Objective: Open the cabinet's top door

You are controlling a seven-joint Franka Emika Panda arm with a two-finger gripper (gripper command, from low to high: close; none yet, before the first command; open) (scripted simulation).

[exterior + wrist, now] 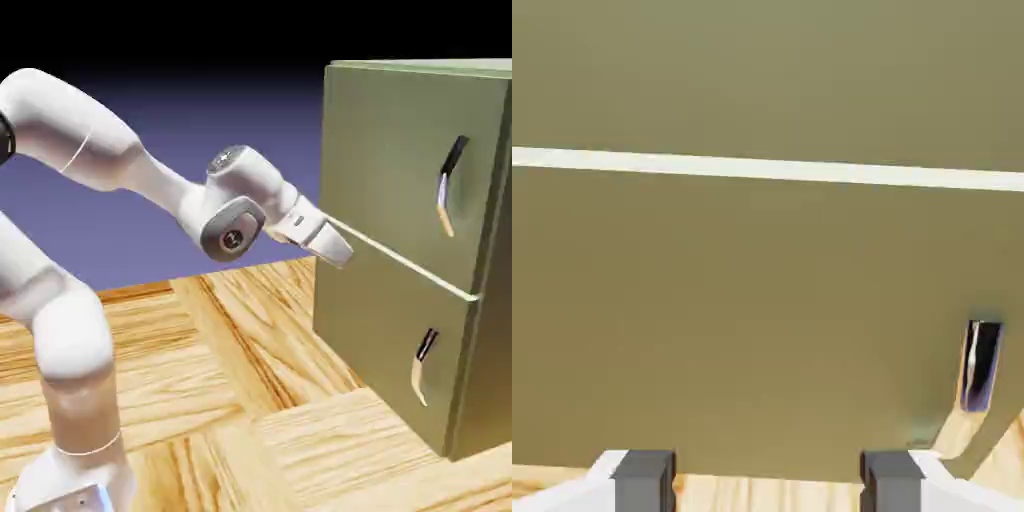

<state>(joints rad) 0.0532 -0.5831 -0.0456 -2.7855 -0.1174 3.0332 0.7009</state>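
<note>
The olive-green cabinet (385,300) stands at the right of the exterior view with both front doors flush. The top door (400,165) carries a curved black-and-cream handle (450,186) near its right edge. My gripper (342,254) hovers at the cabinet's left front edge, level with the pale seam between the doors and far left of that handle. In the hand view the top door (762,70) fills the area above the seam. The grey fingertips (644,476) stand apart at the bottom edge, open, with nothing between them.
The lower door (385,345) has its own smaller handle (424,366), which also shows at the hand view's lower right as a dark handle (980,365). The wooden table (240,400) runs under the cabinet. My white arm (120,160) reaches in from the left.
</note>
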